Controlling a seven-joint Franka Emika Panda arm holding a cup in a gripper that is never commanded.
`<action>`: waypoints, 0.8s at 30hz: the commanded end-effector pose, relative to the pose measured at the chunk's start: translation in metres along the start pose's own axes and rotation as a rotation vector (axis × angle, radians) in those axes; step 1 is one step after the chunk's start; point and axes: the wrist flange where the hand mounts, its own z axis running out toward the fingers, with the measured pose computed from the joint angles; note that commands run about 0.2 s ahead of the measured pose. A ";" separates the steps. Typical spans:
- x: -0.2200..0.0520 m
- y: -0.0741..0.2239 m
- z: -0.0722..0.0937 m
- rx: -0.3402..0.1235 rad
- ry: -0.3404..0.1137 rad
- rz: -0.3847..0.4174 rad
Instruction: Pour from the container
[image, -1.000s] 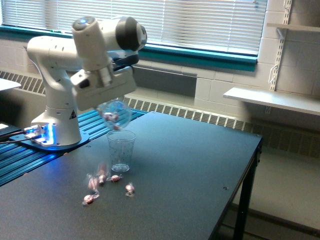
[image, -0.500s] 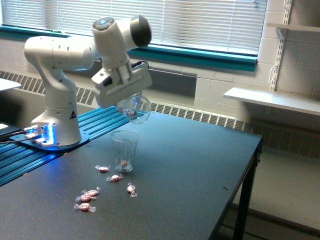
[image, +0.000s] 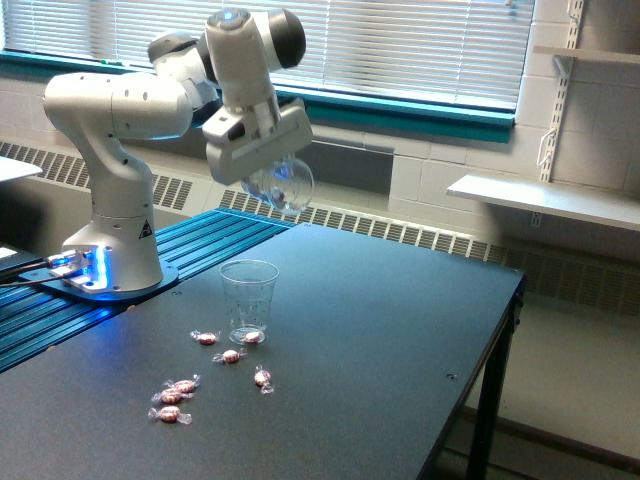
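White arm raised and bent forward, its end effector (image: 281, 181) turned roughly level, clamped on the container (image: 283, 185).

This looks like a robotics lab set up in a school-style room. A white robot arm (image: 130, 110) stands on a ribbed blue-lit metal base plate (image: 150, 270) at the left, beside a dark grey bench (image: 380, 330). Behind it run painted cinder-block walls (image: 450, 170), a teal window sill (image: 400, 112) under white slatted blinds (image: 400, 45), and white bracket-mounted wall shelves (image: 545, 200) at the far right.
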 end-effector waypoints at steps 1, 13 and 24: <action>0.016 0.025 -0.024 0.024 0.021 0.198; 0.041 0.052 -0.028 -0.046 0.006 0.233; 0.075 0.071 0.000 -0.084 -0.069 0.321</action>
